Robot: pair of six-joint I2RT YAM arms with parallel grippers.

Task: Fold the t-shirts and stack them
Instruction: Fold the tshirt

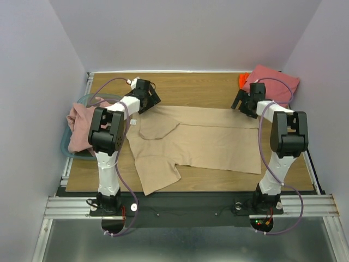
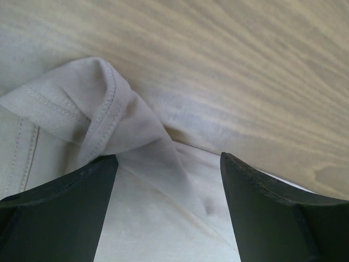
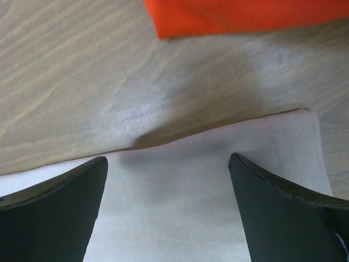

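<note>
Tan shirt (image 1: 202, 139) spread flat mid-worktop (image 1: 202, 90), neck end left, hem right, one sleeve trailing toward near edge.

Left jaws open, straddling a bunched stitched edge on far side; nothing pinched yet. Right jaws open too, set over far hem corner, cloth between them but ungripped.

Step in hand, by judgement: grasp far edge at both ends, then fold lengthwise toward near side.

- Lower both pairs onto the stitching, not the loose middle.
- Close, lift level and together, keep cloth taut between.
- Mind the left bunching; likely to drag skewed.

Count:
- Shirts: four.
  - Tan: one.
  - Pink (image 1: 82, 123): one, slumped in bin (image 1: 101, 97) at left.
  - Salmon (image 1: 275, 82): one, far right corner.
  - Orange (image 1: 241, 81): one, peeking out beside salmon.
- Bin: one.
- Arms: two.
</note>
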